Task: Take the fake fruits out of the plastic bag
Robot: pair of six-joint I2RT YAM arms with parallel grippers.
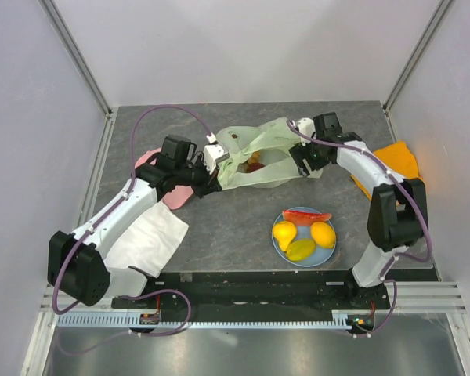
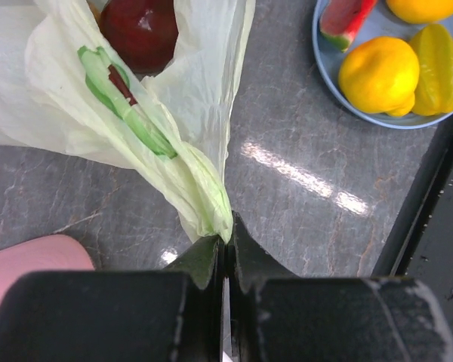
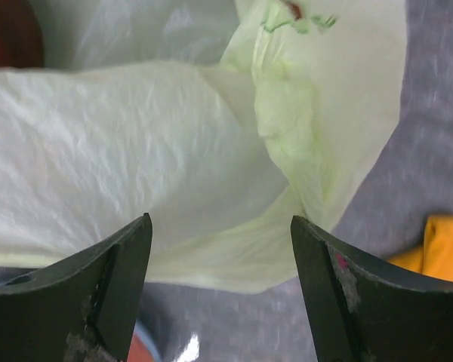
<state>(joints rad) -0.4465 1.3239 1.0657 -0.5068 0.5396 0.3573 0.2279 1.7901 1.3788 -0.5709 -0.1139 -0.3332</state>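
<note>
The pale yellow-green plastic bag lies at the middle back of the table. My left gripper is shut on the bag's left edge. A dark red fruit shows inside the bag's mouth, also in the top view. My right gripper is open at the bag's right side, its fingers straddling the bag's edge without touching. The light-blue plate holds a yellow fruit, an orange-yellow fruit, a yellow-green fruit and a red slice.
A pink tray lies under my left arm. A white folded cloth lies at the front left. An orange cloth lies at the right. A black rail runs along the table's near edge.
</note>
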